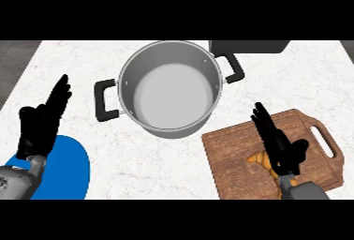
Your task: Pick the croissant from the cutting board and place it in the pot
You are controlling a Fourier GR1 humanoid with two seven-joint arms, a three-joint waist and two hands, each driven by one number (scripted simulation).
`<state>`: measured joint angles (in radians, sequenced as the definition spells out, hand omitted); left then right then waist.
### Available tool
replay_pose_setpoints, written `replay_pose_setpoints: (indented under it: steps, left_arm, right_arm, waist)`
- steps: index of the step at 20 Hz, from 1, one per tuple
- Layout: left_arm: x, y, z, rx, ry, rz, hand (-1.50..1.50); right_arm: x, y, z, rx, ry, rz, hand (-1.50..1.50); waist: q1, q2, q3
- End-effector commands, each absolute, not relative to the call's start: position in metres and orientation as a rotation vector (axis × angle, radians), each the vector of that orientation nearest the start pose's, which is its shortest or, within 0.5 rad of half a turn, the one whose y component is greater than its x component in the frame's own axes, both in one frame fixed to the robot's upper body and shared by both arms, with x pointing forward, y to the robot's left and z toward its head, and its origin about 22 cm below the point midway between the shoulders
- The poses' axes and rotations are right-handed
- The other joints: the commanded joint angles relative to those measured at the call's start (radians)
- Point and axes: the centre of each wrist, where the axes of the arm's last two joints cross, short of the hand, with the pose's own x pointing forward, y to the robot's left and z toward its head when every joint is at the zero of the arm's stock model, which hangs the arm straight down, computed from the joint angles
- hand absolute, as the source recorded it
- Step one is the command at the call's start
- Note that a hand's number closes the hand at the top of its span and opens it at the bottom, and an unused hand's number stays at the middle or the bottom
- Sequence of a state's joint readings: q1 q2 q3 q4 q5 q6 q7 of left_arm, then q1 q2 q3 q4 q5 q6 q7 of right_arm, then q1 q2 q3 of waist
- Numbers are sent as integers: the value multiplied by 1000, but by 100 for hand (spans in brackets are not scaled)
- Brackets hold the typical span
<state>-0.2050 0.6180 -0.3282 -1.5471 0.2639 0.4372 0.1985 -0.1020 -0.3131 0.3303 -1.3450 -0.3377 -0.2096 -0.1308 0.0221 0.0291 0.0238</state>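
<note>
Brown, grained wood marks the rectangular cutting board with its slotted handle, lying at the near right of the white marbled counter. On it rests the golden-brown curved croissant, largely covered by the black right hand, whose fingers are straight and extended toward the far side, holding nothing. The black left hand rests open at the near left, fingers up, over the edge of a round blue plate. The grey steel pot with two black handles stands at the far centre, empty as far as can be seen, close to the board's far left corner.

Judgement: the grasp is not yet made. To do it well, the right hand should settle over the pastry's thick middle and close across its width before lifting toward the pot, left and far.

The croissant's long axis appears to run from far left to near right; its near end is hidden behind the hand.
</note>
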Motion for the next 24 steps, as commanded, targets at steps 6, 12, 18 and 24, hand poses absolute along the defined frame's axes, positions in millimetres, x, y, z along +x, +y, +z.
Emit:
replay_pose_setpoints:
  steps: [6, 12, 18, 24]
  left_arm:
    - [252, 242, 20, 52, -1321, -264, 0]
    - [237, 253, -2, -1, -1264, -221, 0]
    - [249, 254, -11, -31, -1275, -240, 0]
    - [247, 253, -19, -18, -1275, -251, 0]
  right_arm:
    - [242, -245, 4, 308, -1429, 837, 150]
    - [235, -258, 28, -6, -2163, 426, -150]
    - [194, -306, 60, 90, -2117, 589, -150]
    - [189, -317, 111, -17, -1789, 800, -150]
  waist:
    - [-23, -28, -29]
    - [-86, -38, -23]
    - [-60, -32, -25]
    - [-63, -29, -28]
